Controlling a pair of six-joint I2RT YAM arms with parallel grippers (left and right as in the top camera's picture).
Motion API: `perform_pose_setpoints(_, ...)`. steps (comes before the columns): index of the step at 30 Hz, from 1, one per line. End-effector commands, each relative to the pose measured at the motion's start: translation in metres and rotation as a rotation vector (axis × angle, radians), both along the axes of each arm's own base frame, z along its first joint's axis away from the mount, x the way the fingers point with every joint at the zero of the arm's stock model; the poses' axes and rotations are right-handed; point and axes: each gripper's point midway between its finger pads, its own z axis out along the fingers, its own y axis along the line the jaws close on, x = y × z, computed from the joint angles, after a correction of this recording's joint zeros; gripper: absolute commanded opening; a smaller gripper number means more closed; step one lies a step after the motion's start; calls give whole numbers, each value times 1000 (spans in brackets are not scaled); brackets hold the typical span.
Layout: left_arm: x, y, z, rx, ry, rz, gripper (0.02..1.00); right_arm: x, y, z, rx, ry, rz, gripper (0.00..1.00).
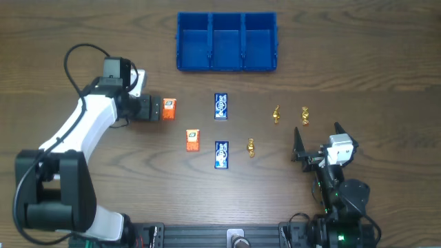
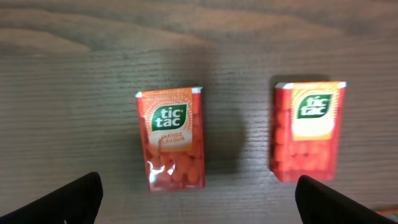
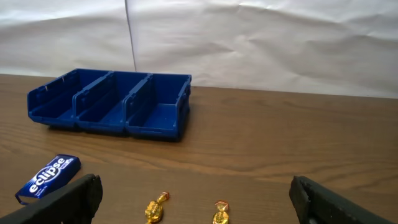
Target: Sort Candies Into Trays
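Two orange candy boxes lie on the wooden table, one (image 1: 169, 108) (image 2: 171, 140) just off my left gripper (image 1: 154, 109), the other (image 1: 193, 140) (image 2: 309, 130) nearer the middle. My left gripper (image 2: 199, 208) hovers open above them, holding nothing. Two blue mint packs (image 1: 221, 106) (image 1: 221, 155) sit mid-table; one mint pack (image 3: 48, 177) also lies ahead of the right gripper. Three gold wrapped candies (image 1: 276, 114) (image 1: 304, 116) (image 1: 251, 147) lie to the right. My right gripper (image 1: 318, 142) (image 3: 199, 208) rests open and empty near the table's front, in front of two gold candies (image 3: 155, 208) (image 3: 221, 213).
A blue tray (image 1: 227, 60) (image 3: 160, 131) with three compartments, all bare inside, stands at the table's far edge. A white wall rises behind it in the right wrist view.
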Motion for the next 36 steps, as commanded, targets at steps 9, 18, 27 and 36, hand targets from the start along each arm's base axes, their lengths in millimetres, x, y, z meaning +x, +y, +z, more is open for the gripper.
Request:
perform_pose_setpoints(9, 6, 11, -35, 71, 48, 4, 991, 0, 3, -2, -12, 2, 13, 1000)
perform_pose_setpoints(18, 12, 20, -37, 113, 30, 42, 759, 0, 3, -2, -12, 2, 13, 1000)
perform_pose_setpoints(27, 14, 17, -41, 96, 28, 55, 560, 0, 3, -2, -12, 2, 13, 1000)
perform_pose_setpoints(36, 16, 13, -38, 61, 19, 87, 303, 0, 3, -2, -12, 2, 13, 1000)
